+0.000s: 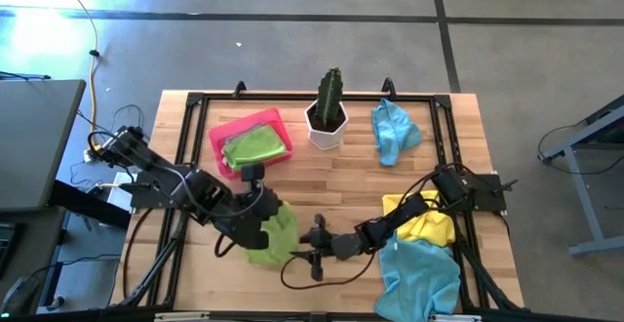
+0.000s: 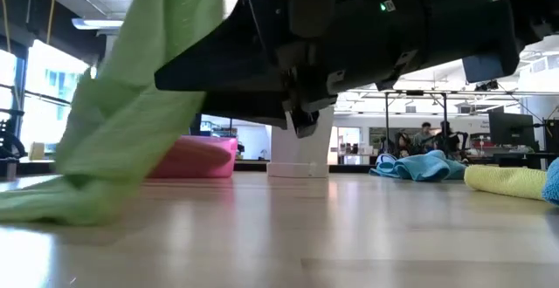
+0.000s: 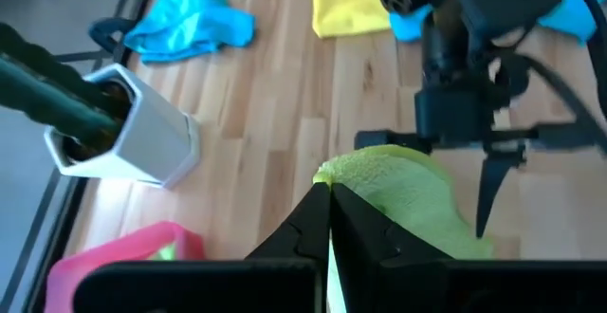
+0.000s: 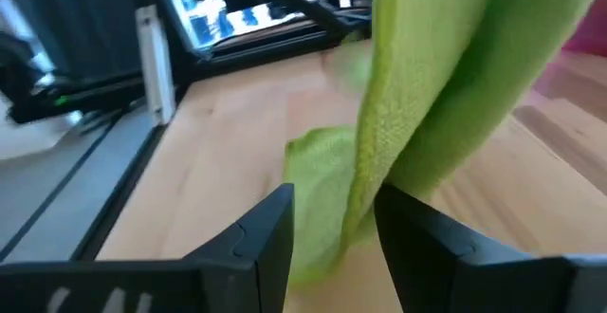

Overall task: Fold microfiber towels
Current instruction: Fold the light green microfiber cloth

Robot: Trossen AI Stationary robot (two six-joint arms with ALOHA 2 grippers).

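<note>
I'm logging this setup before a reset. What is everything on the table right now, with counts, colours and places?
Lime green towel: one, lifted at the near middle of the table, lower edge trailing on the wood.
Green towel in tray: one, lime green, lying inside the pink tray.
Pink tray: one, far left part of the table.
Light blue towels: two, one crumpled at the far right, one at the near right edge.
Yellow towel: one, right side, partly under the right arm.
Cactus in white pot: one, far middle.
Left hand: shut on the lime green towel's top edge.
Right hand: open, fingers either side of the hanging lime green towel.
</note>
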